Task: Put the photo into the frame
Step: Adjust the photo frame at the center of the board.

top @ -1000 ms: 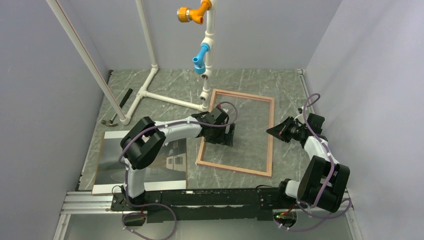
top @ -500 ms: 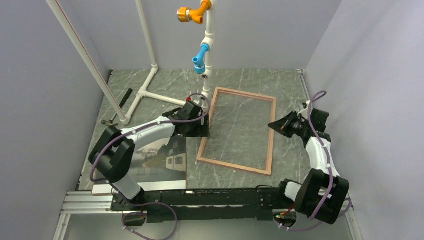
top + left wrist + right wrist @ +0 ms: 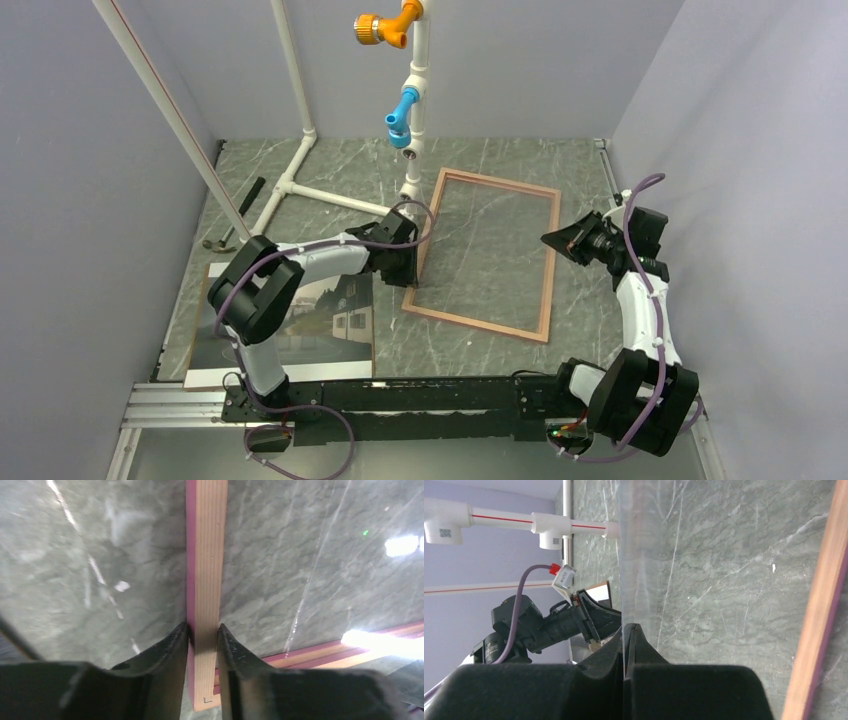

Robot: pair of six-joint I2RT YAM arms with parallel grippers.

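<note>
Grey marble-look table [image 3: 500, 160] with lavender walls on three sides, both arm bases on the rail at the near edge; the photo [image 3: 335, 310] lies flat at near left, house picture facing up, on a pale board [image 3: 200, 379] whose edge shows along its near side, left arm crossing over its far part; photo is outside the frame [image 3: 475, 325], close to the frame's near-left corner but not touching it; left gripper [image 3: 408, 272] sits at the frame's left rail just above that corner; left wrist view shows the left gripper [image 3: 203, 626] partly closed, one finger pressed on each side of the rail, so it has hold of the frame [image 3: 206, 555], tan wood facing the camera, pink along the edge; frame lies mid-table, slightly skewed; right gripper [image 3: 548, 240] is at the right rail about halfway along; in the right wrist view the right gripper [image 3: 626, 626] has its fingers fully together, pinching the edge of the clear pane [image 3: 636, 555], wooden rail off to the side; hammer [image 3: 240, 208] at far left; white pipe stand [image 3: 330, 197] at the back, blue fitting [image 3: 402, 108] and orange fitting [image 3: 385, 25] on its upright
</note>
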